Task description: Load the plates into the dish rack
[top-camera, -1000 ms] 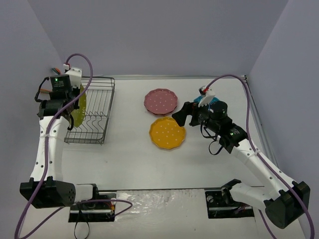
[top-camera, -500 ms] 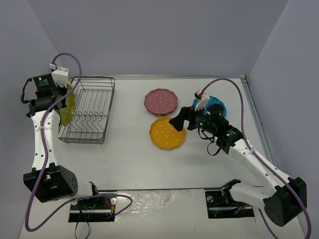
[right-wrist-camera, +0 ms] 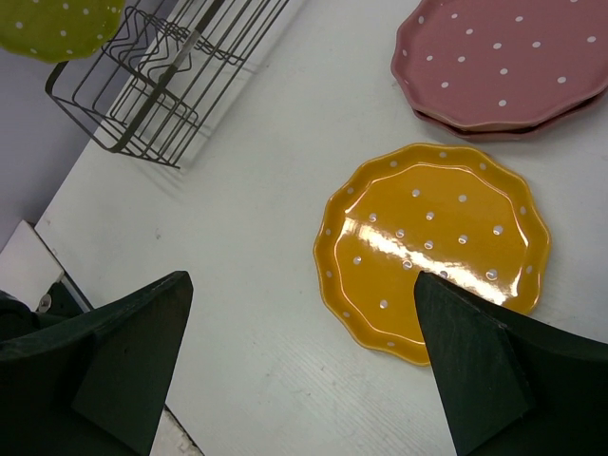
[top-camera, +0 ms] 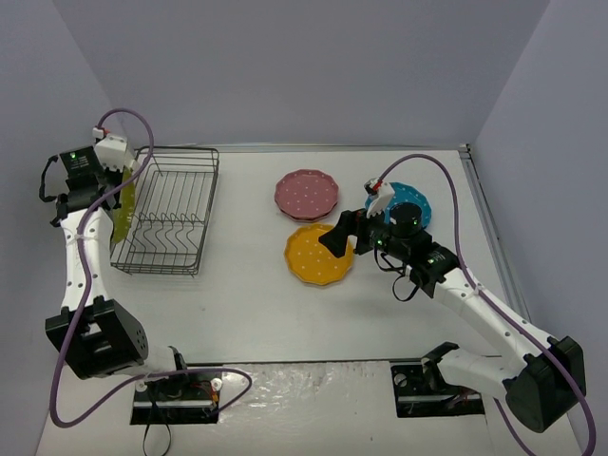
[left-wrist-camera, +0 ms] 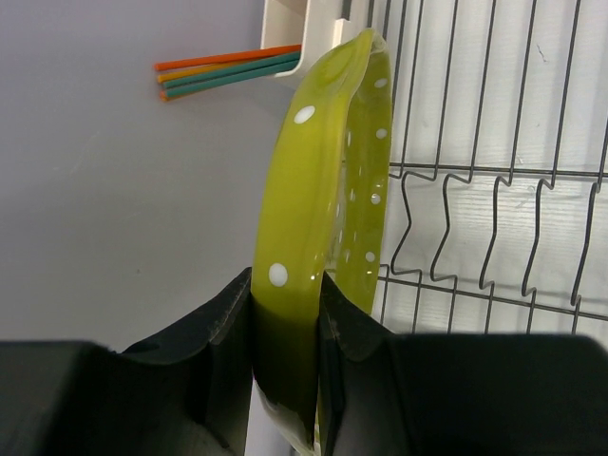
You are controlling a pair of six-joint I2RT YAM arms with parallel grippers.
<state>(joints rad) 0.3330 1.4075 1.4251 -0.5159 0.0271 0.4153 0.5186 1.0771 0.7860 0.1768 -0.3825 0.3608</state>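
Note:
My left gripper (top-camera: 107,186) is shut on the rim of a lime-yellow dotted plate (left-wrist-camera: 323,190), which stands on edge at the left side of the black wire dish rack (top-camera: 171,211). In the top view the plate (top-camera: 124,202) hangs along the rack's left wall. An orange-yellow plate (top-camera: 316,256) lies flat mid-table, and my right gripper (top-camera: 338,237) hovers open over its right rim. Through the right wrist camera the orange-yellow plate (right-wrist-camera: 437,247) sits below the right finger of that gripper (right-wrist-camera: 304,323). Two stacked pink plates (top-camera: 306,193) lie behind it. A turquoise plate (top-camera: 410,199) is partly hidden by the right arm.
A white caddy (left-wrist-camera: 304,38) holding orange and teal sticks (left-wrist-camera: 228,71) sits at the rack's far corner. Rack tines (left-wrist-camera: 494,180) run to the right of the held plate. The grey side wall (top-camera: 57,114) stands close behind the left arm.
The left arm has swung left with the lime-yellow plate, and the rack's near end shifted slightly left. The right gripper has moved left over the orange-yellow plate's rim.

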